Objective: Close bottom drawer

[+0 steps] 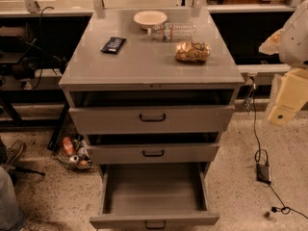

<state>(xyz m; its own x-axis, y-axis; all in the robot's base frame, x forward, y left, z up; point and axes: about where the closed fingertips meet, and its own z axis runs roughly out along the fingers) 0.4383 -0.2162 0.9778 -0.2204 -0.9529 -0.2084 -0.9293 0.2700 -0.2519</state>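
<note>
The bottom drawer [154, 219] of the grey cabinet [144, 61] is pulled far out toward me, and its inside [153, 186] is bare. Its narrow front panel with a small black bar handle [155, 224] lies at the lower edge of the camera view. The mid drawer [153, 153] and the top drawer [152, 118] each stand slightly open above it. My arm comes in at the right edge. Its gripper [285, 100] hangs beside the cabinet's right side, higher than the cabinet top, well above and to the right of the bottom drawer, touching nothing.
On the cabinet top lie a bowl [150, 18], a water bottle [173, 31], a snack bag [192, 52] and a black packet [113, 44]. A basket of cans [72, 153] sits on the floor at the left. A cable and adapter [263, 172] lie at the right. A person's leg [8, 201] is at the lower left.
</note>
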